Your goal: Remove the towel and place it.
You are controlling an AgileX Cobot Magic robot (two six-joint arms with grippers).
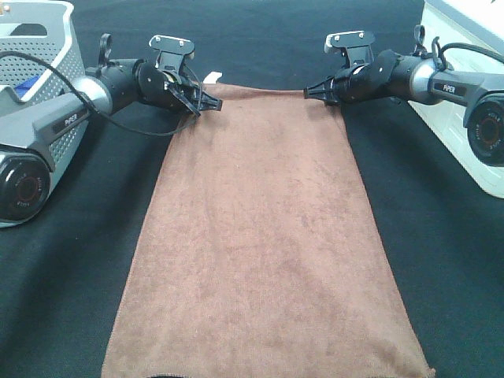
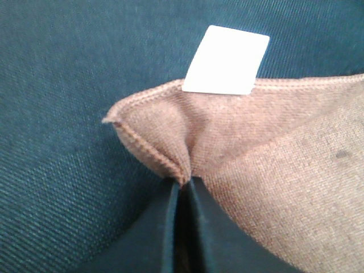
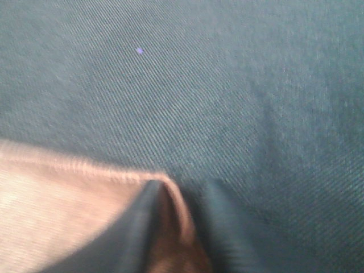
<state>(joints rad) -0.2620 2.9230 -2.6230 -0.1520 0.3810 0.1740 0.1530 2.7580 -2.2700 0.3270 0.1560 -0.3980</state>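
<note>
The brown towel lies spread flat on the black tablecloth, running from the far middle to the near edge. Its white tag sticks out at the far left corner. My left gripper is shut on that corner. In the left wrist view the fingers pinch a puckered fold of the towel just below the tag. My right gripper is at the far right corner. In the right wrist view the gripper has the towel's corner between its fingers, held low on the cloth.
A grey perforated basket stands at the far left with a blue item inside. A white container stands at the right edge. Black cloth covers the table on both sides of the towel.
</note>
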